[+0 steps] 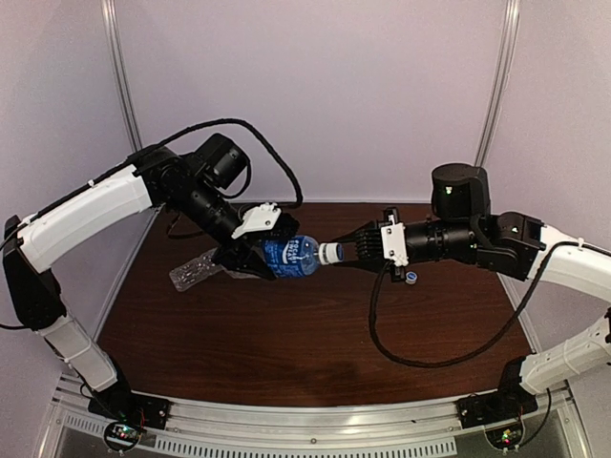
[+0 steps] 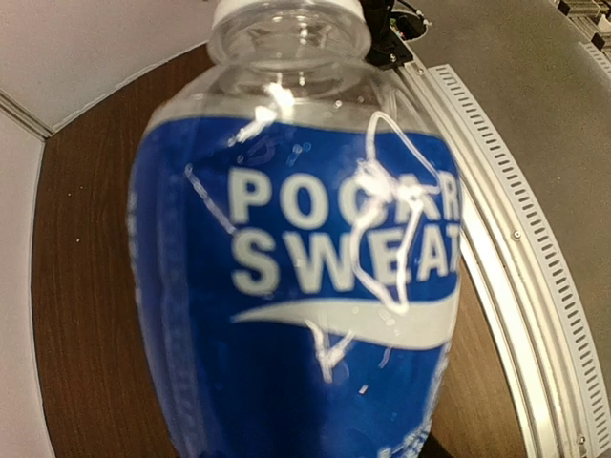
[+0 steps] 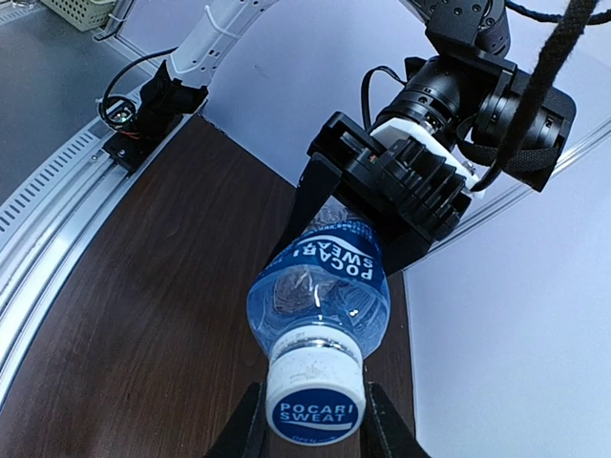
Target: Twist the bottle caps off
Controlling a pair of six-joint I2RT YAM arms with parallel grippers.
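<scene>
My left gripper (image 1: 272, 256) is shut on the blue-labelled bottle (image 1: 289, 256), holding it level above the table with its neck towards the right arm. In the left wrist view this bottle (image 2: 296, 286) fills the frame and hides the fingers. Its white cap (image 3: 315, 396) sits on the neck, and my right gripper (image 3: 315, 422) is shut on it, one finger on each side. The same cap (image 1: 331, 253) shows from above between the two arms. The unlabelled clear bottle (image 1: 196, 270) lies on the table behind the left gripper. A loose cap (image 1: 411, 278) lies under the right wrist.
The brown table (image 1: 305, 353) is walled in by pale panels at the back and sides. A metal rail (image 1: 315, 425) runs along the near edge, carrying both arm bases. A black cable (image 1: 420, 358) loops down from the right arm over the table.
</scene>
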